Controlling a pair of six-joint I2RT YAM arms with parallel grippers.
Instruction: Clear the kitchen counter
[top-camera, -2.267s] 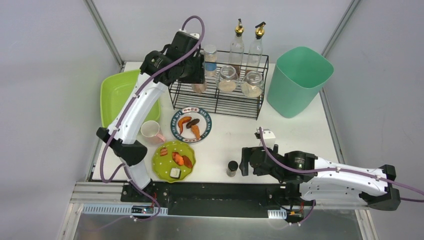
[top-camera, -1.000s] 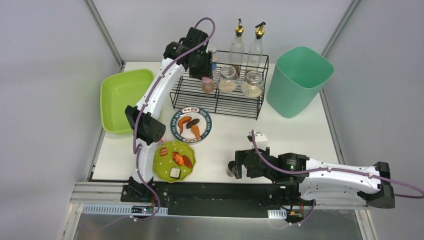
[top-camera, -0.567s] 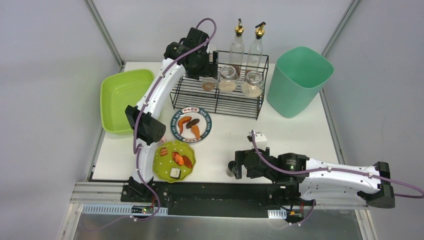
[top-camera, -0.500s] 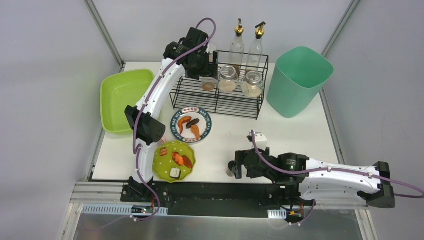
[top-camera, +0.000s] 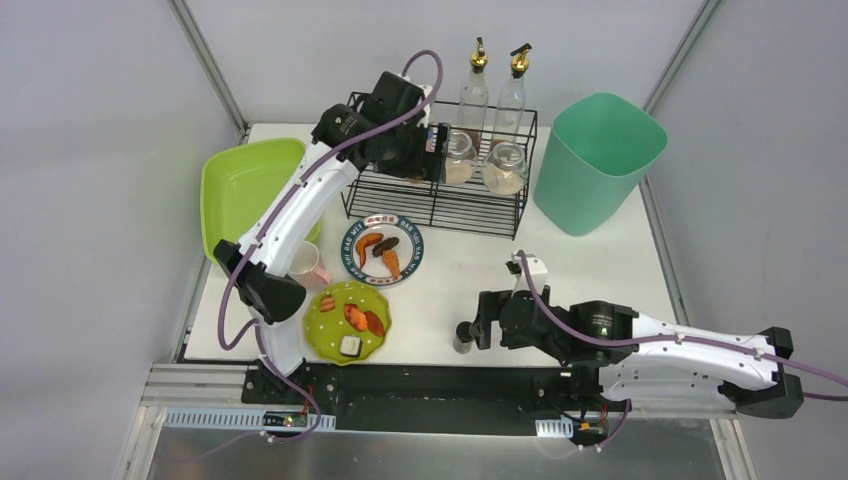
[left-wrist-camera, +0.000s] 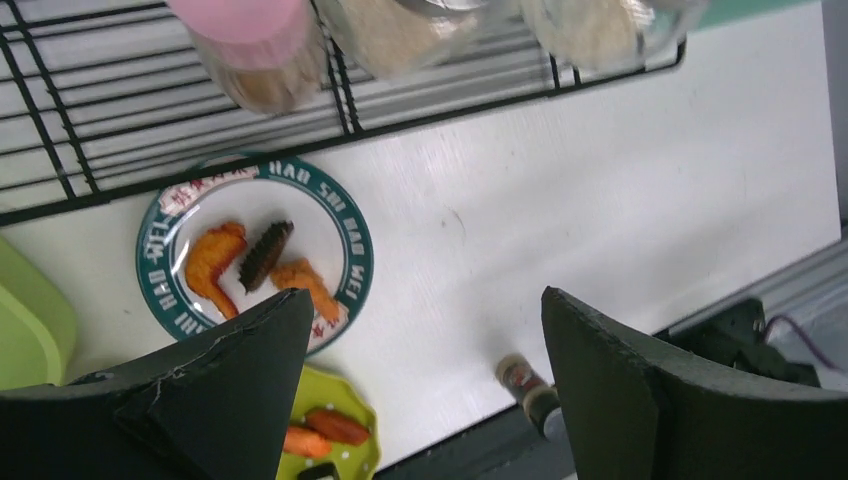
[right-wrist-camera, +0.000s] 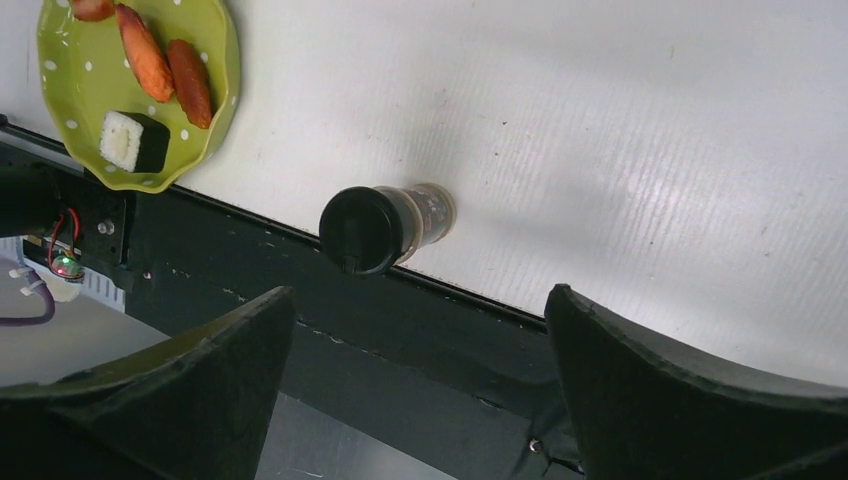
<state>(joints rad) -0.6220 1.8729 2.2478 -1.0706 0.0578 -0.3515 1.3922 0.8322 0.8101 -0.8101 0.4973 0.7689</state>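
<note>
- White kitchen counter (top-camera: 560, 250): fills the top view, with a dark front rail at 6 o'clock. It is partly cleared at best, since several dishes sit on it.
- Teal bin (top-camera: 598, 160): stands at 2 o'clock. What is inside cannot be seen.
- Lime-green tub (top-camera: 235, 190): sits at 10 o'clock and looks empty.
- Black wire rack (top-camera: 440, 200): stands at 12 o'clock with jars and two oil bottles in it. A pink-lidded jar (left-wrist-camera: 250, 40) stands among them, so that item counts as stowed.
- Left gripper (top-camera: 430, 150): hangs over the rack's left half with its fingers spread wide and nothing between them.
- Right gripper (right-wrist-camera: 420, 292): is low at 6 o'clock, fingers spread wide and empty, pointing toward 9 o'clock at the shaker.
- Round white plate with a green rim (top-camera: 383, 250): just in front of the rack, with three pieces of food on it. Not yet cleared.
- Green dotted plate (top-camera: 348, 318): at 7 o'clock, touching the front rail, holding food scraps and a rice block. Not yet cleared.
- Pink cup (top-camera: 303, 265): at 9 o'clock, partly hidden by the left arm.
- Dark-capped shaker (top-camera: 463, 337): stands at the front edge, just beyond the right fingertips and apart from them. Probably the next pick.
- Judgement: roughly the early-to-middle stage. Two plates, the cup and the shaker remain.
</note>
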